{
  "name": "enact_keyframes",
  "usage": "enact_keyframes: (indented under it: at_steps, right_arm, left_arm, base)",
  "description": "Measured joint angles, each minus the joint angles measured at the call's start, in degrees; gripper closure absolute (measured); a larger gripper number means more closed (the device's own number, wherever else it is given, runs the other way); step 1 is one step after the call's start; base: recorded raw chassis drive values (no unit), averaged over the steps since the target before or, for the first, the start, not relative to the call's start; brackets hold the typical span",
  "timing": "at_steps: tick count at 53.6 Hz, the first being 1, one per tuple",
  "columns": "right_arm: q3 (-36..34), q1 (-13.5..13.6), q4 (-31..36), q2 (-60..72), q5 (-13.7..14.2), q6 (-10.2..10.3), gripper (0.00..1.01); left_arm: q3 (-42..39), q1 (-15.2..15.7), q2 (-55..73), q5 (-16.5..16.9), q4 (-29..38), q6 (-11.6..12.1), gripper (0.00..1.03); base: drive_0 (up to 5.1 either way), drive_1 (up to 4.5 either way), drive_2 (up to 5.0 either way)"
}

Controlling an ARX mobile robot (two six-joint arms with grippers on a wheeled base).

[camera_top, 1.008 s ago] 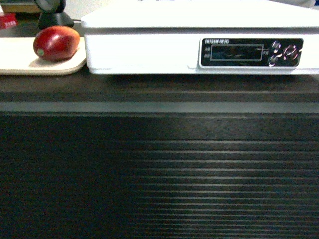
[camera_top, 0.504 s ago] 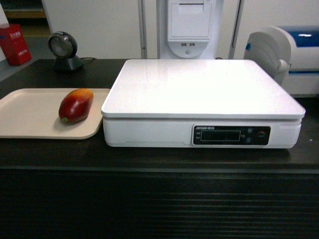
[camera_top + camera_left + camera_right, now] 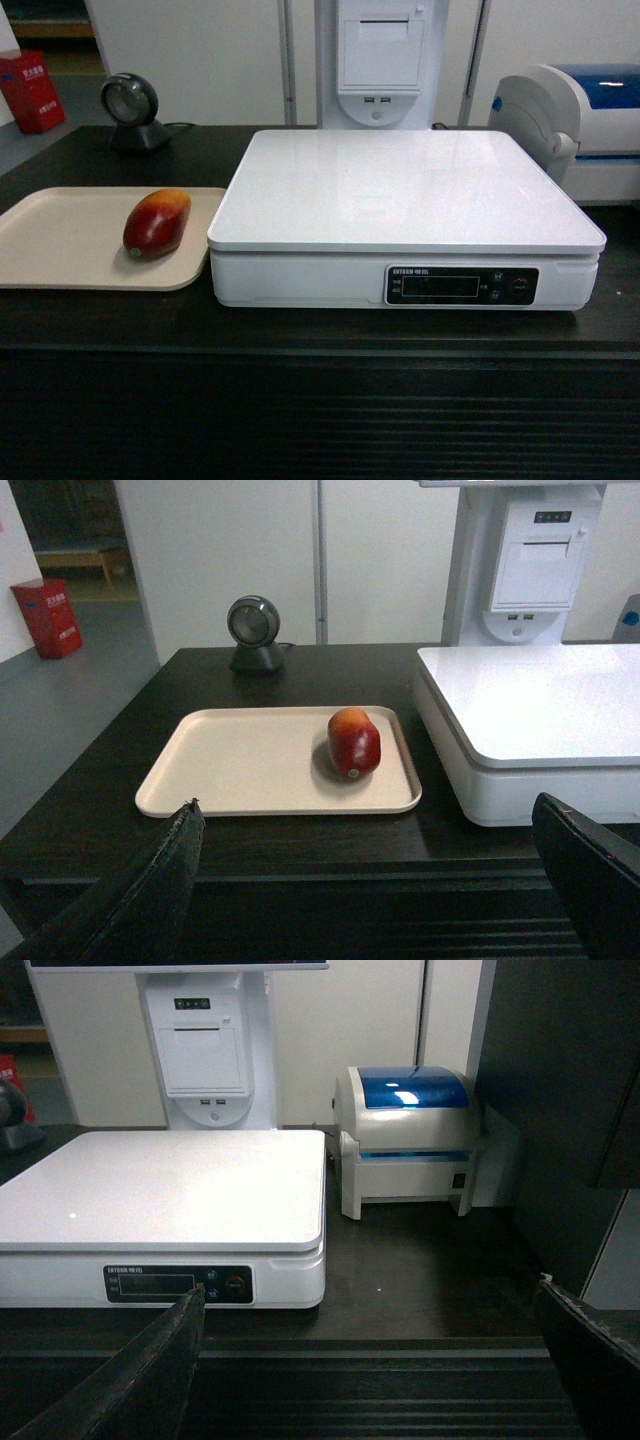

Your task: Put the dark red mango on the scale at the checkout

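Approach stage, nothing grasped yet. Dark red mango (image 3: 156,223) lying on beige tray (image 3: 60,245), just left of scale (image 3: 400,190). Left gripper (image 3: 365,880) spread wide, facing it; next: reach and pinch.

I see the glossy dark red mango (image 3: 156,223) lying on the flat beige tray (image 3: 60,240), near its right end. The tray sits on the long black counter (image 3: 300,335), just left of the big white flat-topped scale (image 3: 400,210). Behind the tray stands a small round black scanner (image 3: 134,110). Right of the scale sits the white-and-blue printer (image 3: 575,125).
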Motion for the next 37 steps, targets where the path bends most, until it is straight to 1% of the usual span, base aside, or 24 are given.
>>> enact_keyframes:
  at_steps: [37]
  right_arm:
    - [0.0,0.0,0.0,0.0,0.0,0.0,0.03]
  left_arm:
    - [0.0,0.0,0.0,0.0,0.0,0.0,0.05]
  base:
    - [0.0,0.00,0.0]
